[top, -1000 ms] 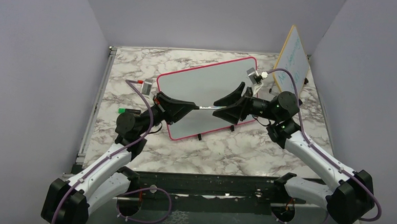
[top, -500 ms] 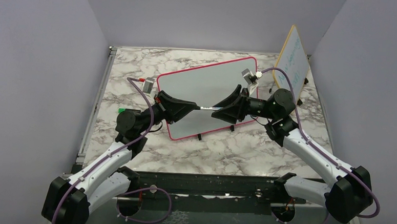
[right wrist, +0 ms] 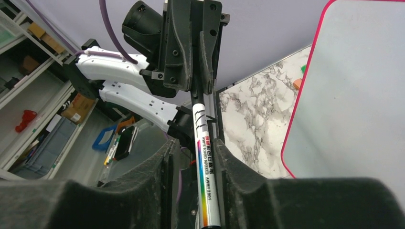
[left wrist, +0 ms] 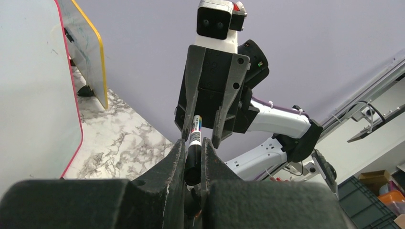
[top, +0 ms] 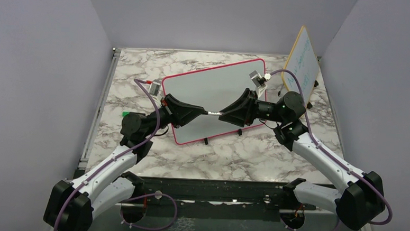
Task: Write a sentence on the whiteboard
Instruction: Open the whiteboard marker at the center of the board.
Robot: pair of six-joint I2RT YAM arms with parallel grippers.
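Observation:
The whiteboard [top: 215,89], white with a thin pink-red frame, stands tilted mid-table, and its face is blank; no sentence shows on it. It also shows in the left wrist view [left wrist: 28,86] and the right wrist view [right wrist: 353,71]. A whiteboard marker [top: 213,114] is held level in front of it between both grippers. My left gripper [top: 202,111] is shut on the marker's black cap end [left wrist: 195,131]. My right gripper [top: 225,112] is partly open, its fingers around the white barrel [right wrist: 205,167] with a gap on one side.
A smaller yellow-framed board [top: 303,60] with teal writing leans at the back right. A small green object [top: 124,114] lies on the marble table near the left arm. A metal rail [top: 98,110] runs along the table's left edge.
My right gripper's fingers have narrowed from wide open to close around the marker barrel, and its wrist has shifted slightly left. My left gripper still holds the cap end.

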